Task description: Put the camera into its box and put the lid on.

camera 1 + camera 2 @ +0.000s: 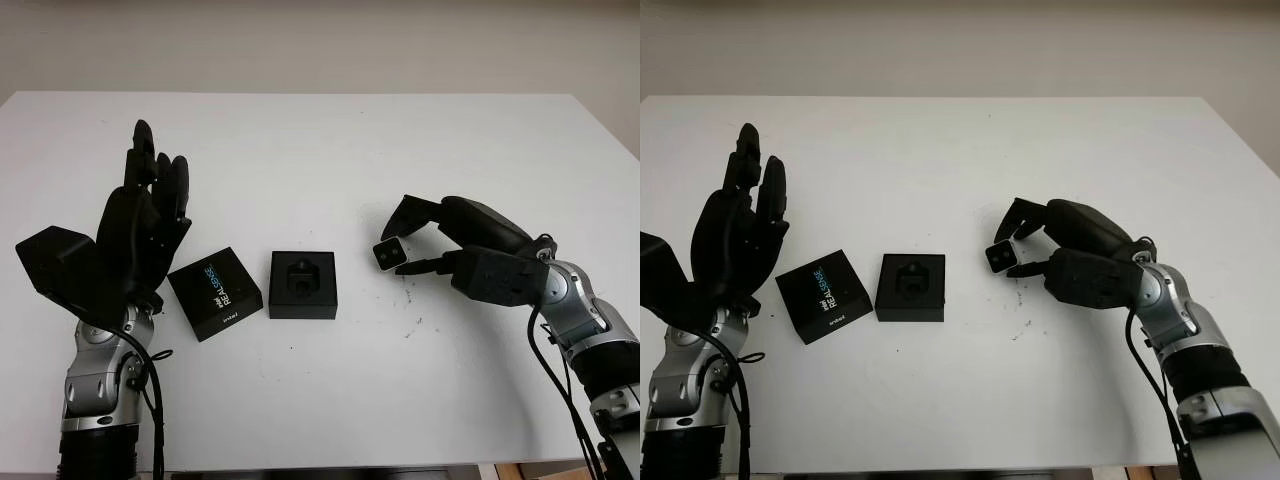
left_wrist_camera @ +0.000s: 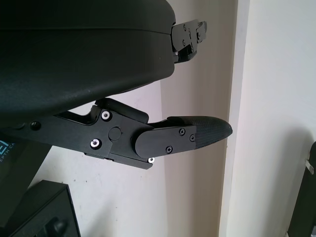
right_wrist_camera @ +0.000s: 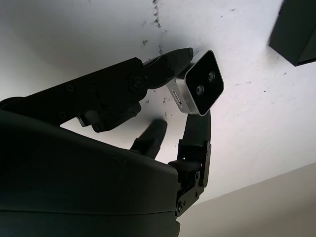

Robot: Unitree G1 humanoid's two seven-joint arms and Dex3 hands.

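Right hand [image 1: 425, 245]: your right hand is up off the table at the right, its fingers pinched on the camera, wrist and forearm running in from the bottom right corner.
Camera [image 1: 390, 254]: small silver block with a dark face and two lenses, and you've got it clamped between fingertips, dark face turned up toward you. From the wrist you can see one finger [image 3: 170, 61] pressing a silver side and another behind it.
Left hand [image 1: 140, 225]: your left hand is raised at the left of the table, open, holding nothing, fingers pointing up and away from you.
Lid [image 1: 214, 293]: black square with white and blue lettering, lying flat on the table just right of your left hand, turned a little askew.
Box [image 1: 303, 284]: black, square, open at the top, with a moulded recess in the middle. It sits just right of the lid, apart from it, and the camera hangs well to its right, not over it.
Table [image 1: 330, 150]: white top, a few dark specks [image 1: 415, 328] under and near your right hand; the far half lies bare to the back edge.
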